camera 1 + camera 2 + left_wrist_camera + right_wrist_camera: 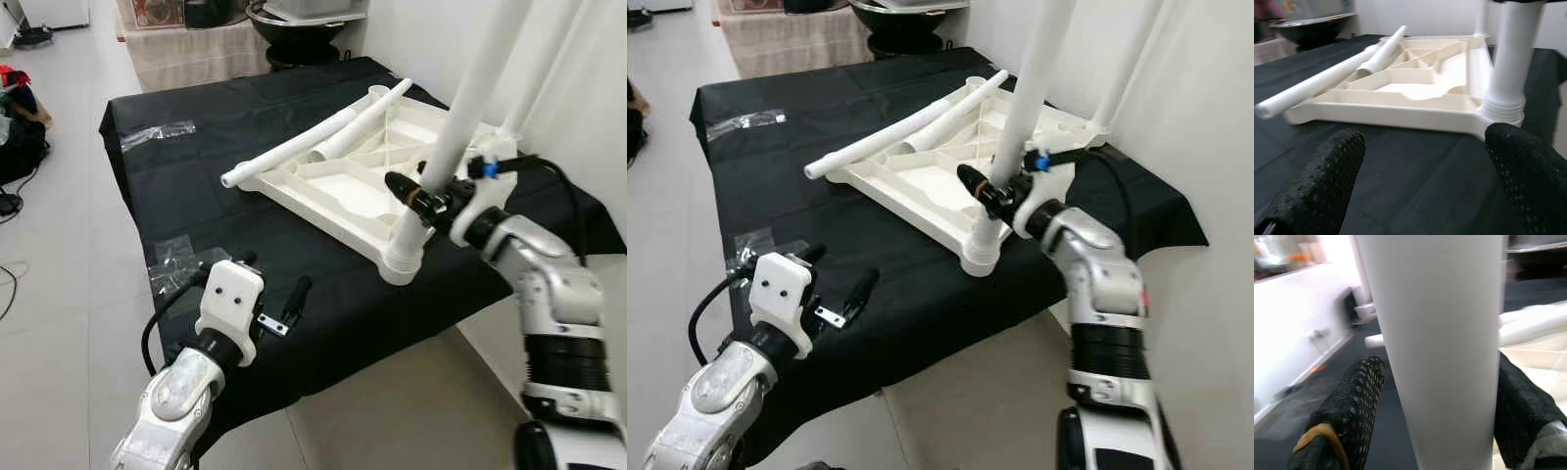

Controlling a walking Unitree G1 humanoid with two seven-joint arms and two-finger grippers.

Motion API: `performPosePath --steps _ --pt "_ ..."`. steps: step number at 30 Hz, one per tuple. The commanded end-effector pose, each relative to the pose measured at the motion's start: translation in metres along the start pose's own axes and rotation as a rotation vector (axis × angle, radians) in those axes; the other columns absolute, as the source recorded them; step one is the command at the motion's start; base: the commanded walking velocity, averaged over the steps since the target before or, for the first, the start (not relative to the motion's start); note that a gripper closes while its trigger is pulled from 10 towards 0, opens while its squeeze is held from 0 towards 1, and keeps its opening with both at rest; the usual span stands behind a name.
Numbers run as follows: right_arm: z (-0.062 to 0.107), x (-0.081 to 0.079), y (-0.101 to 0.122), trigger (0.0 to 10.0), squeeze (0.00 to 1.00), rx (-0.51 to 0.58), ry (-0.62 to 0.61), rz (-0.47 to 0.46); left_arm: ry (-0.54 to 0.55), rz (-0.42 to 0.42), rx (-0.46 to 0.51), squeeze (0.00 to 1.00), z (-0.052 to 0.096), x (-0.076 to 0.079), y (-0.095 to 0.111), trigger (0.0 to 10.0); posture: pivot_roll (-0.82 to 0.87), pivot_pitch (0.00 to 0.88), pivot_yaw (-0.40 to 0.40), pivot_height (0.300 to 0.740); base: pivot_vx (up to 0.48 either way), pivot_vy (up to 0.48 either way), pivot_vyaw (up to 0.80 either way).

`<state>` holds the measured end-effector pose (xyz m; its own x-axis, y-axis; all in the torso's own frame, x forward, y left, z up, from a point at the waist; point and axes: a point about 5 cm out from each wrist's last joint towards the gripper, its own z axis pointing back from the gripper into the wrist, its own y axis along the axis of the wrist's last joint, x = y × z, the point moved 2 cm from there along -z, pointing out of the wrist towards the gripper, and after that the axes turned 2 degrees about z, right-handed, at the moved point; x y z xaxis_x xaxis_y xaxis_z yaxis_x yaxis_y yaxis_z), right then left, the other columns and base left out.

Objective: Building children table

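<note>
the right gripper (991,192) is clenched on the upright leg (453,137), low above its corner socket in the upturned table frame (338,186) on the black tabletop (196,186). smooth, rigid, light plastic; grip low. the left gripper (274,284) hangs released.

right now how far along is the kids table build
Partly built. The white plastic tabletop lies upside down on the black cloth-covered surface. Two white tube legs stand in corner sockets: a far one, and the near leg, which the right gripper is clamped on. Two more loose white legs lie across the tabletop, not yet fitted. The left gripper hovers open over the cloth.
</note>
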<state>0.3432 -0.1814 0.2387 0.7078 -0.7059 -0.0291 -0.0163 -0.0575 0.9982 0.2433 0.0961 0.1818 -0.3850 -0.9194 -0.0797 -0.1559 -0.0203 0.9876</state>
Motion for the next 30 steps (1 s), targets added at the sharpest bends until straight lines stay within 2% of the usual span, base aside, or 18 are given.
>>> performPosePath --steps 1,3,5,7,8,10,12,13,14,15,19,21,22,23,24,27,28,30 --pt "-0.005 -0.032 -0.001 10.0 0.0 0.01 0.311 -0.03 0.005 -0.007 -0.005 0.0 0.0 -0.001 -0.001 10.0 0.03 0.058 -0.066 0.74 0.0 0.0 0.0" --pt "-0.013 -0.038 -0.003 10.0 0.0 0.0 0.413 -0.039 0.01 -0.009 -0.004 0.0 0.001 -0.002 -0.001 10.0 0.03 0.059 -0.069 0.74 0.0 0.0 0.0" --pt "-0.013 -0.038 -0.003 10.0 0.0 0.0 0.413 -0.039 0.01 -0.009 -0.004 0.0 0.001 -0.002 -0.001 10.0 0.03 0.059 -0.069 0.74 0.0 0.0 0.0" --pt "-0.02 -0.038 -0.005 10.0 0.0 -0.01 0.432 -0.029 0.013 -0.009 -0.002 0.0 0.001 -0.003 0.0 10.0 0.03 0.06 -0.07 0.74 0.0 0.0 0.0" --pt "-0.03 -0.038 -0.008 10.0 0.0 -0.02 0.437 -0.03 0.015 -0.009 -0.001 0.0 0.001 -0.003 0.0 10.0 0.03 0.062 -0.07 0.74 0.0 0.0 0.0" --pt "-0.03 -0.038 -0.008 10.0 0.0 -0.02 0.437 -0.03 0.015 -0.009 -0.001 0.0 0.001 -0.003 0.0 10.0 0.03 0.062 -0.07 0.74 0.0 0.0 0.0" --pt "-0.053 -0.041 -0.016 10.0 0.0 -0.048 0.435 0.001 0.013 -0.005 0.001 0.0 0.002 -0.002 0.001 10.0 0.04 0.067 -0.072 0.74 0.0 0.0 0.0" --pt "-0.065 -0.041 -0.02 5.3 0.0 -0.065 0.401 0.019 0.012 -0.005 0.001 0.0 0.002 -0.001 0.001 10.0 0.04 0.068 -0.073 0.74 0.0 0.0 0.0" --pt "-0.065 -0.041 -0.02 5.3 0.0 -0.065 0.401 0.019 0.012 -0.005 0.001 0.0 0.002 -0.001 0.001 10.0 0.04 0.068 -0.073 0.74 0.0 0.0 0.0" --pt "-0.072 -0.043 -0.02 0.0 0.0 -0.06 0.387 0.015 0.014 -0.003 0.001 0.0 0.002 -0.001 0.001 10.0 0.04 0.07 -0.074 0.74 0.0 0.0 0.0" --pt "-0.081 -0.039 -0.02 0.0 0.0 -0.05 0.297 0.048 0.019 -0.005 0.0 0.0 0.002 -0.002 0.001 10.0 0.04 0.072 -0.077 0.74 0.0 0.0 0.0" --pt "-0.084 -0.029 -0.021 0.0 0.0 -0.062 0.173 0.081 0.021 -0.005 0.0 0.0 0.002 -0.002 0.0 10.0 0.04 0.072 -0.077 0.74 0.0 0.0 0.0" --pt "-0.084 -0.029 -0.021 0.0 0.0 -0.062 0.173 0.081 0.021 -0.005 0.0 0.0 0.002 -0.002 0.0 10.0 0.04 0.072 -0.077 0.74 0.0 0.0 0.0" --pt "-0.084 -0.016 -0.022 0.0 0.0 -0.084 0.033 0.096 0.02 -0.004 0.0 0.0 0.002 -0.001 0.0 10.0 0.03 0.073 -0.075 0.74 0.0 0.0 0.0" --pt "-0.084 -0.016 -0.022 0.0 0.0 -0.084 0.033 0.096 0.02 -0.004 0.0 0.0 0.002 -0.001 0.0 10.0 0.03 0.073 -0.075 0.74 0.0 0.0 0.0" --pt "-0.075 0.013 -0.021 0.0 0.0 -0.114 -0.32 0.131 0.017 0.0 0.003 0.0 0.0 0.0 0.0 10.0 0.03 0.072 -0.072 0.74 0.0 0.0 0.0" --pt "-0.075 0.013 -0.021 0.0 0.0 -0.114 -0.32 0.131 0.017 0.0 0.003 0.0 0.0 0.0 0.0 10.0 0.03 0.072 -0.072 0.74 0.0 0.0 0.0" --pt "-0.068 0.025 -0.021 0.0 0.0 -0.127 -0.481 0.14 0.016 0.0 0.004 0.0 -0.001 0.0 0.0 10.0 0.02 0.073 -0.071 0.74 0.0 0.0 0.0"
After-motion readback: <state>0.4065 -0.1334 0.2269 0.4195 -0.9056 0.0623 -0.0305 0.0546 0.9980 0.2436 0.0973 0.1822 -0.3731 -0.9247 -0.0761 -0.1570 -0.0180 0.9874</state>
